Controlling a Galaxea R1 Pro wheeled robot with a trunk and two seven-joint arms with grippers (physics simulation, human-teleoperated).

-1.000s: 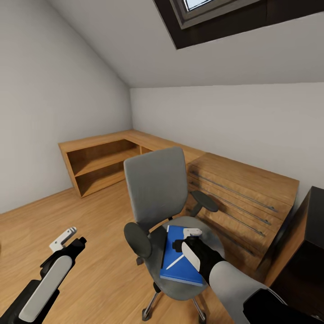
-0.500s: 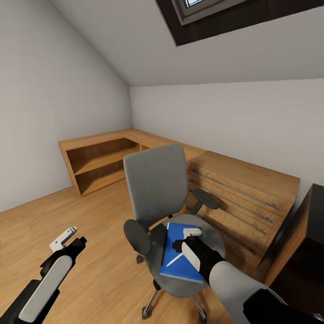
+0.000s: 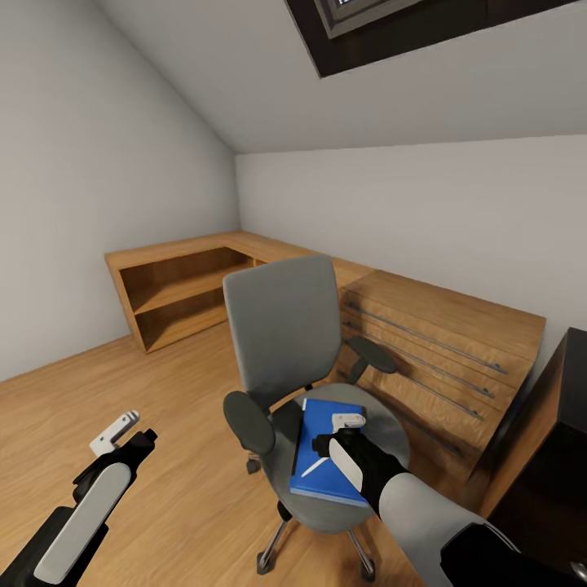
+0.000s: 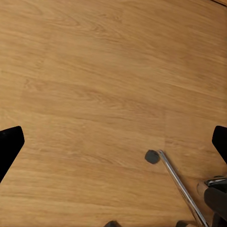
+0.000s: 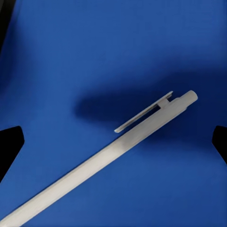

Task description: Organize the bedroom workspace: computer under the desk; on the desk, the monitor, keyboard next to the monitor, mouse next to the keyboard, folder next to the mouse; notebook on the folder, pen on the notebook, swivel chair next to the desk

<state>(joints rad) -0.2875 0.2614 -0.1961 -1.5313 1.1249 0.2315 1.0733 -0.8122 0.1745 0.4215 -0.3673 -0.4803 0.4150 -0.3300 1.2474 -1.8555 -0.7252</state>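
Right gripper point(image 3: 346, 432) hovers spread over the folder point(image 3: 324, 456), which lies flat on the swivel chair point(image 3: 285, 350) seat with the pen point(image 5: 101, 163) resting loose on its cover. Left gripper point(image 3: 122, 432) also spread, idle above the floor point(image 4: 94, 71).

Risks: the pen is round and unsecured, so tilting the folder could roll it off. A push on the seat may turn the chair on its castors.
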